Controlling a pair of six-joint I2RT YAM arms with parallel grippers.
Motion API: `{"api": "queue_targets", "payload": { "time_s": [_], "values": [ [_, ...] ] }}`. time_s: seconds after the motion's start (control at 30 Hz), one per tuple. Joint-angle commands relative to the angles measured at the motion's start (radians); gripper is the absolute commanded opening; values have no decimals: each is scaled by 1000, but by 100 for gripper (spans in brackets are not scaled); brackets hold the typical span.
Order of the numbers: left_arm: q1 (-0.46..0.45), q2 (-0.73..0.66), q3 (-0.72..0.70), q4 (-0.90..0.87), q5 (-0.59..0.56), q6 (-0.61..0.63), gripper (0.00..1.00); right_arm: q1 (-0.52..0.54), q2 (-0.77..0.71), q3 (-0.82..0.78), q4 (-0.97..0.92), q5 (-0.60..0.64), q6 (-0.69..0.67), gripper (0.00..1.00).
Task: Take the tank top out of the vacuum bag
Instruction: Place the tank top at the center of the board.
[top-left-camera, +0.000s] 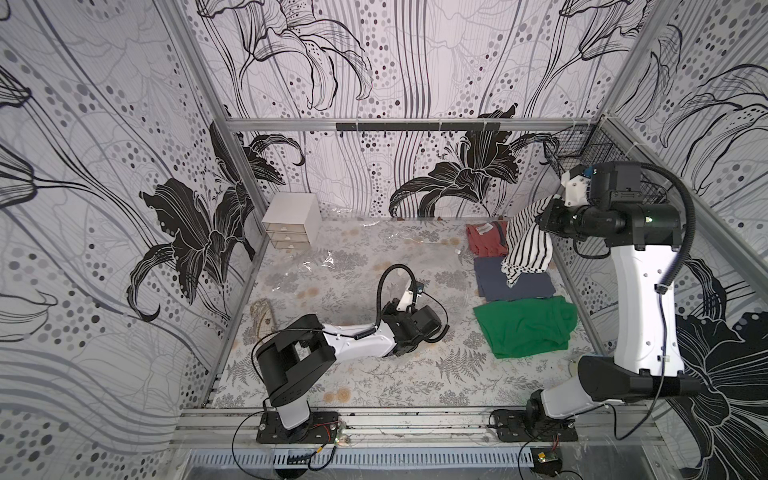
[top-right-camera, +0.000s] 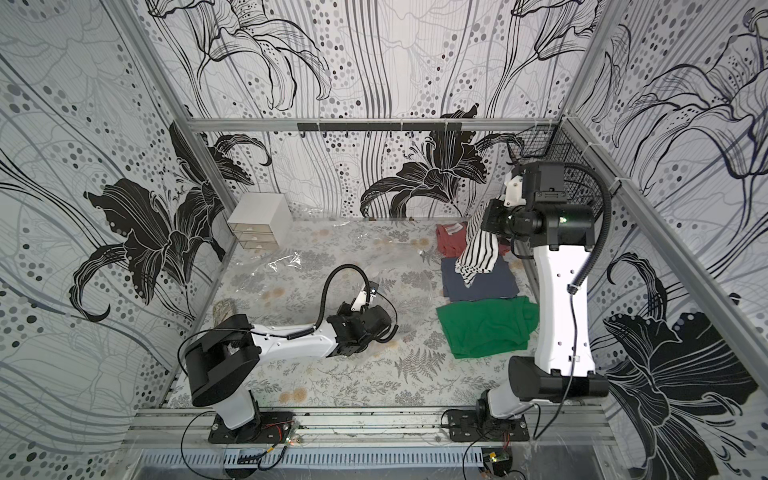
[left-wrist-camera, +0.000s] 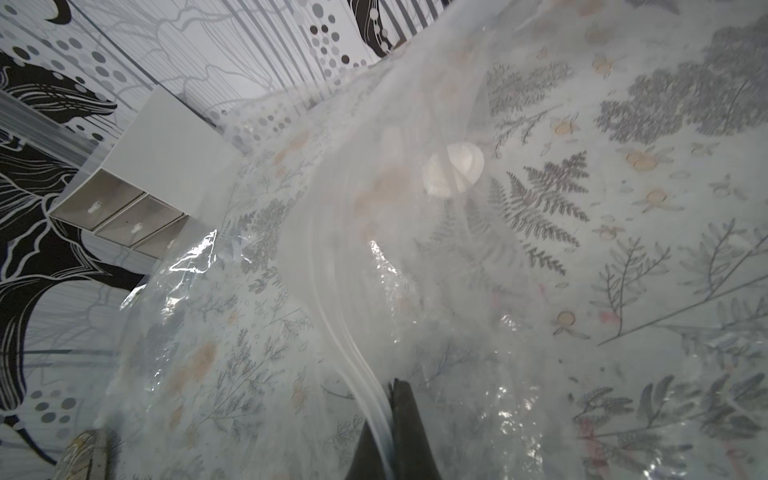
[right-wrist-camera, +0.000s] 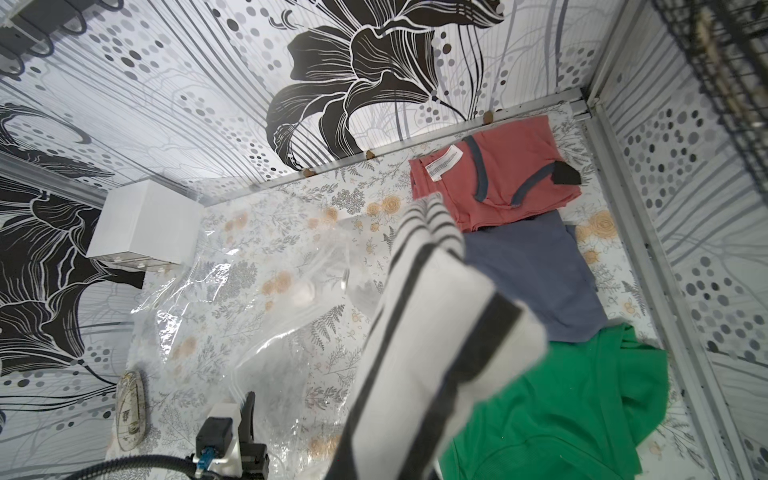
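The vacuum bag (top-left-camera: 353, 253) (top-right-camera: 286, 266) lies flat and clear on the floral table, its round white valve disc (left-wrist-camera: 453, 174) (right-wrist-camera: 303, 293) showing through. My left gripper (left-wrist-camera: 392, 388) is shut on the bag's near edge, with the plastic strip pinched between its dark fingers (right-wrist-camera: 248, 405). The tank top (top-left-camera: 525, 245) (top-right-camera: 478, 249) (right-wrist-camera: 428, 332), white with black stripes, hangs outside the bag over the folded clothes at the right. My right gripper (top-left-camera: 544, 216) is shut on its upper end, raised above the table. The cloth hides its fingertips.
A red shirt (top-left-camera: 486, 239), a blue folded garment (top-left-camera: 515, 282) and a green one (top-left-camera: 525, 326) lie along the right side. A white drawer box (top-left-camera: 293, 220) stands back left, a patterned slipper-like object (top-left-camera: 264, 316) lies left, and a wire basket (top-left-camera: 577, 145) hangs back right.
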Motion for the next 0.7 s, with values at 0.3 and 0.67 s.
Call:
{"api": "queue_targets", "payload": {
  "time_s": [0.3, 0.67],
  "values": [
    [-241, 69, 35, -403, 24, -178, 0, 154, 444, 439, 136, -106, 84, 0],
    [-284, 194, 132, -566, -31, -310, 0, 271, 838, 592, 748, -372, 397, 0]
  ]
}}
